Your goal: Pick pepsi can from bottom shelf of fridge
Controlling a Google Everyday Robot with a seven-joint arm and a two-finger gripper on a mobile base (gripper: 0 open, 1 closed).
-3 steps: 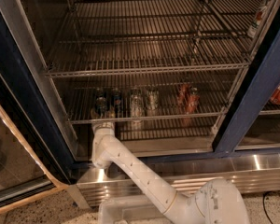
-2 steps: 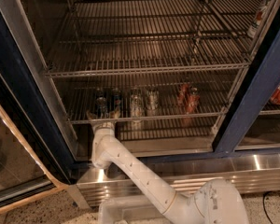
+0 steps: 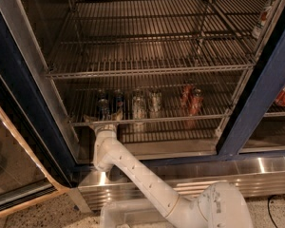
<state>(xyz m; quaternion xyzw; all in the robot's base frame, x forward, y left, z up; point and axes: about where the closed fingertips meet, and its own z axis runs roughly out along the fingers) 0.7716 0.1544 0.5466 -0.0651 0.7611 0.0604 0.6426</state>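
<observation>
The fridge [image 3: 23, 103] stands open, with a dark blue frame and steel wire racks. On the bottom shelf [image 3: 180, 118] stand a row of cans. Two dark blue pepsi cans are at the left, one in front [image 3: 103, 107] and one just behind and to its right [image 3: 117, 99]. My gripper [image 3: 103, 117] is at the shelf's front rail, right at the front pepsi can. It is open, with a finger on each side of the can's base. The white arm [image 3: 133, 175] rises to it from below.
Two silvery cans [image 3: 138, 106] stand mid-shelf and two red cans [image 3: 192, 99] to the right. A larger bare rack [image 3: 152, 70] hangs just above. A blue door post [image 3: 256, 103] is at the right, a steel kick plate [image 3: 256, 167] below, and a glass door [image 3: 14, 165] at the left.
</observation>
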